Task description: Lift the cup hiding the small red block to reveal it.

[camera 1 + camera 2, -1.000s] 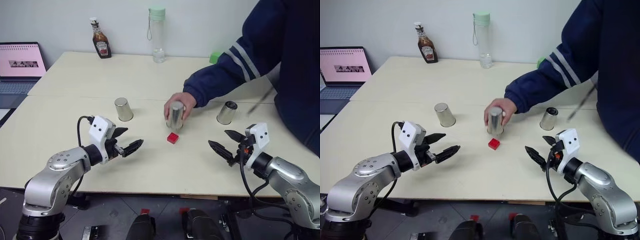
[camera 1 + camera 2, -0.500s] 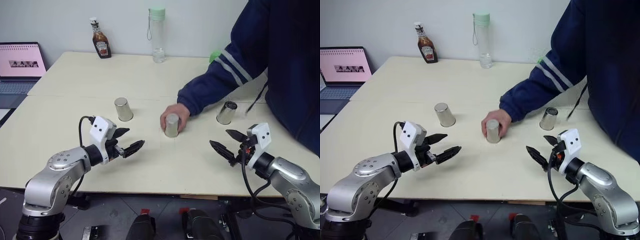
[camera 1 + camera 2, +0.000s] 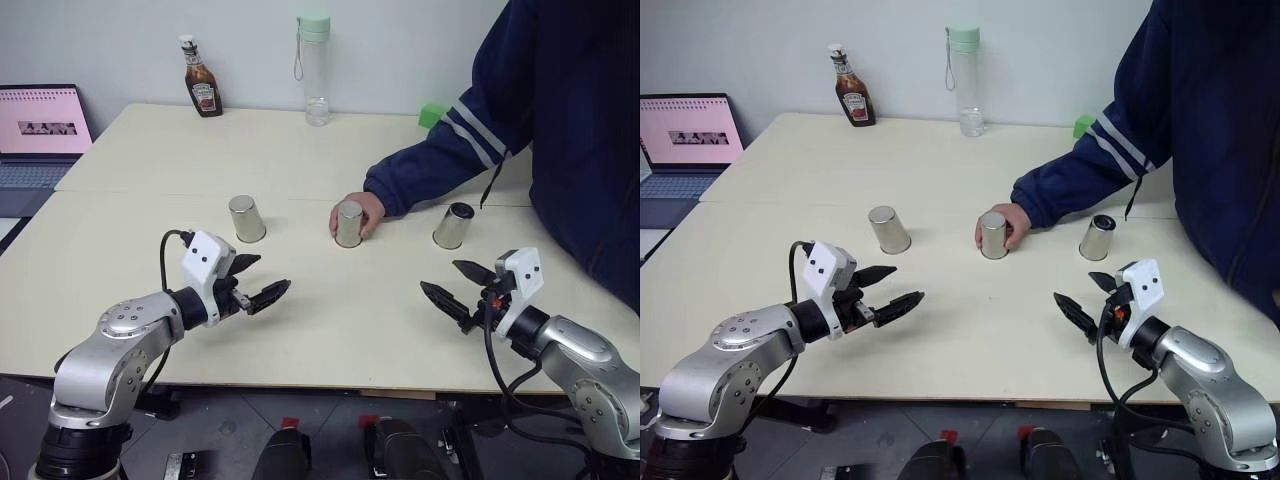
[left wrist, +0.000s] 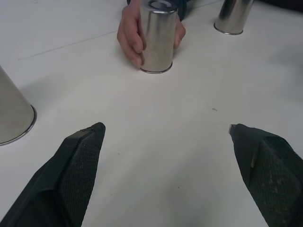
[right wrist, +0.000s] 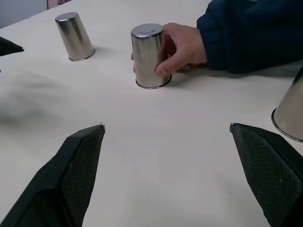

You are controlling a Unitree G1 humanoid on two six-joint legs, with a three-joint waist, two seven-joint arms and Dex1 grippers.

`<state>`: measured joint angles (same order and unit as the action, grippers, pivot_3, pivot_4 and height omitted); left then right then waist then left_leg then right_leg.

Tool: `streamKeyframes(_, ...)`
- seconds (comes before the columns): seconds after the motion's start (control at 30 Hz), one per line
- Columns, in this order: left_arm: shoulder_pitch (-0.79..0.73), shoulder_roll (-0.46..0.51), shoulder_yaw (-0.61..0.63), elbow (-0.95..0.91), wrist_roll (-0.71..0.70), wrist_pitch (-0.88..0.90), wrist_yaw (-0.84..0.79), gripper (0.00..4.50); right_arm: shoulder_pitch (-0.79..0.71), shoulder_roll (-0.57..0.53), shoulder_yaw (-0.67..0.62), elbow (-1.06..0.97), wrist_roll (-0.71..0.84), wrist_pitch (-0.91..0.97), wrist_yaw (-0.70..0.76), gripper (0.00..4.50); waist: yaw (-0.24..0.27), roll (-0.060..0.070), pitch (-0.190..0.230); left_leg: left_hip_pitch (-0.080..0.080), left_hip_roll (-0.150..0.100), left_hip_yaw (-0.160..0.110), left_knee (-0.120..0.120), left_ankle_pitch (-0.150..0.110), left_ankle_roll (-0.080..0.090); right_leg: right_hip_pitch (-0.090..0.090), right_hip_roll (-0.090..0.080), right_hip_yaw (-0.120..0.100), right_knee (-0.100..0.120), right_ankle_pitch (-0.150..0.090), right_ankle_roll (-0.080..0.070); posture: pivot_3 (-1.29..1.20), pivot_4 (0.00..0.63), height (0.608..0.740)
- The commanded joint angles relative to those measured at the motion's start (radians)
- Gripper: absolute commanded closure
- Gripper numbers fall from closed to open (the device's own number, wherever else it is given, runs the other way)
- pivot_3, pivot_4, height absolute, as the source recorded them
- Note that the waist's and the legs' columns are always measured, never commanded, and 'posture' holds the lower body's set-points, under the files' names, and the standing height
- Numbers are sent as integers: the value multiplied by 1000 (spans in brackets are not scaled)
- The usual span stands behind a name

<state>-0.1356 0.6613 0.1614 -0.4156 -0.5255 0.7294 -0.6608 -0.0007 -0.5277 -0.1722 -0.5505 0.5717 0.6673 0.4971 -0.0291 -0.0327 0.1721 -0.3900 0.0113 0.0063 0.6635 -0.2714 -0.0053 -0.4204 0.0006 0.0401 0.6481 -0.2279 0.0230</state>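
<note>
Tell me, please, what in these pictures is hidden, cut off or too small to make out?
- The small red block: hidden under the middle cup.
- Middle cup: its far side is wrapped by a person's hand, head views.
- Ketchup bottle: label too small to read.
- Laptop: cut off by the left edge, left eye view.
- Right cup: cut off by the frame edge, right wrist view.

I see a pale cream desk (image 3: 150,170) set against a plain light wall (image 3: 120,40). An open laptop (image 3: 38,130) with a pink screen sits at its far left edge. The floor (image 3: 210,440) below the near edge is dark.
</note>
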Motion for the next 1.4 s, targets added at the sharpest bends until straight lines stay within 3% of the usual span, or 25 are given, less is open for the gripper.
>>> streamKeyframes(0.03, -16, 12, 14, -15, -5, -10, -1, 36, -9, 7, 2, -35, 5, -10, -12, 0, 0, 0, 0, 0, 0, 0, 0, 0, 0, 0, 0, 0, 0, 0, 0, 0, 150, 740)
streamKeyframes(1.4, -36, 16, 17, 19, 30, -43, 14, 36, -19, -12, -21, -63, 16, 15, -40, 0, 0, 0, 0, 0, 0, 0, 0, 0, 0, 0, 0, 0, 0, 0, 0, 0, 150, 740)
